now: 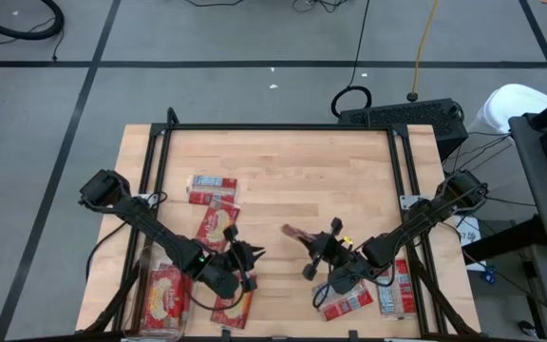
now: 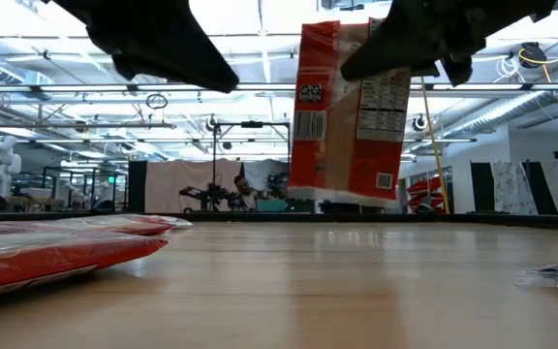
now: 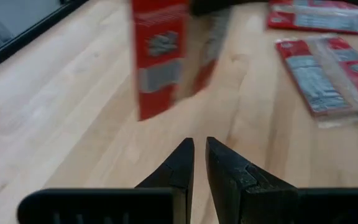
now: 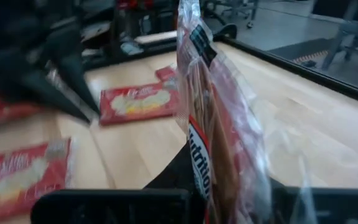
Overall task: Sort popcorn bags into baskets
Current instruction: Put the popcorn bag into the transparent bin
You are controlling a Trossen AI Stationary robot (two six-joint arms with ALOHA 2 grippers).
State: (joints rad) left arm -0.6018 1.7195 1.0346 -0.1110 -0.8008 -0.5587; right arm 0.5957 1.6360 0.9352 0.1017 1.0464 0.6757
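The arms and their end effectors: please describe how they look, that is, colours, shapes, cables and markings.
Both arms are dark, almost black, built of slim jointed segments with thin cables along them. The left end effector has two tapered black fingers that narrow to pointed tips on a wide flat black bar. The right end effector looks equally dark and angular. No markings are readable.

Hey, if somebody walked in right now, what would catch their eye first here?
Probably the red popcorn bag hanging in the air over the middle of the table, pinched by the right gripper. Next, the left gripper, empty and nearly closed, pointing at it, with other red bags lying flat around both arms.
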